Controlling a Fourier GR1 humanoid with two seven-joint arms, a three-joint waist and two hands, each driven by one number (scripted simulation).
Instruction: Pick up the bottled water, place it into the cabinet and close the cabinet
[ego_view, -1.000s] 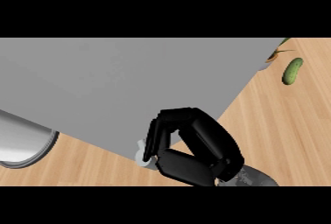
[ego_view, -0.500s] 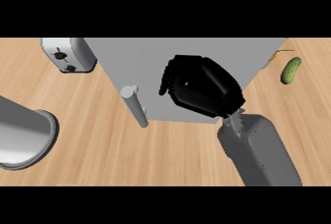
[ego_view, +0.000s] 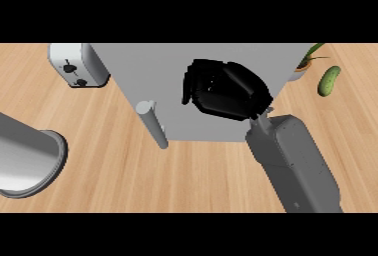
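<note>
The grey cabinet (ego_view: 140, 75) fills the upper middle of the head view, its door panel flat towards me and swung to. A grey bar handle (ego_view: 153, 123) sticks out at the door's lower left corner. My right hand (ego_view: 225, 92) lies against the door's right half, fingers relaxed and pointing left, holding nothing; its grey forearm (ego_view: 291, 160) comes up from the lower right. The bottled water is hidden from view. My left hand does not show.
A silver toaster (ego_view: 74, 65) stands at the cabinet's upper left. A large grey metal pot (ego_view: 26, 160) sits at the left edge. A green cucumber (ego_view: 329, 81) and a potted plant (ego_view: 306, 60) lie to the right on the wooden counter (ego_view: 199, 175).
The cabinet door has swung from partly open to shut. My right hand moved up and away from the handle edge onto the door's face, with the forearm following.
</note>
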